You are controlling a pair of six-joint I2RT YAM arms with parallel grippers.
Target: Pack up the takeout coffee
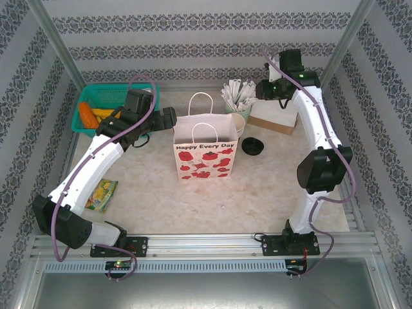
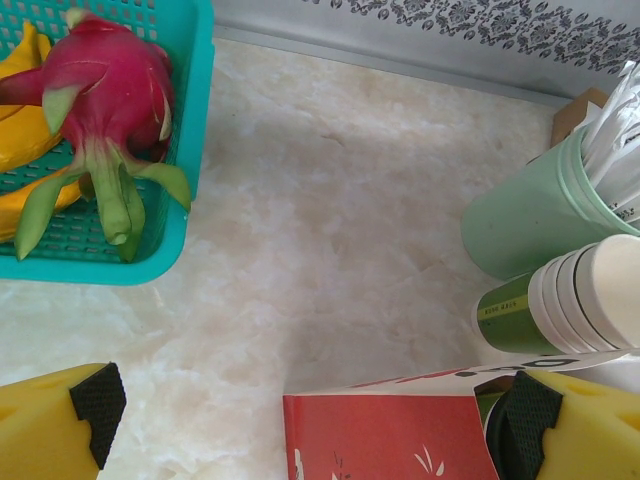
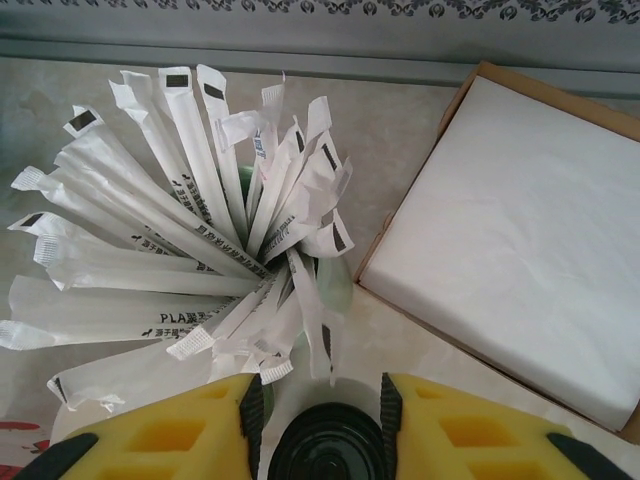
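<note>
The white gift bag [image 1: 206, 151] with red pictures stands upright mid-table. In the left wrist view its red side panel [image 2: 390, 435] rises between my wide-open left gripper [image 2: 312, 410] fingers, and nothing is held. Inside the bag's mouth, beside the right finger, a sliver of green cup side with a dark round edge shows; it looks like the takeout coffee [image 2: 486, 402], mostly hidden. My left gripper [image 1: 168, 119] hovers at the bag's upper left corner. My right gripper [image 1: 265, 90] hangs open at the back right. A loose black lid [image 3: 330, 445] lies on the table beneath its fingers.
A teal basket [image 1: 96, 96] at the back left holds a dragon fruit [image 2: 110, 90] and yellow fruit. Behind the bag are stacked lidless paper cups [image 2: 570, 310] and a mint cup of wrapped straws [image 3: 200, 240]. A napkin box [image 3: 520, 250] sits right; a snack packet [image 1: 103, 193] front left.
</note>
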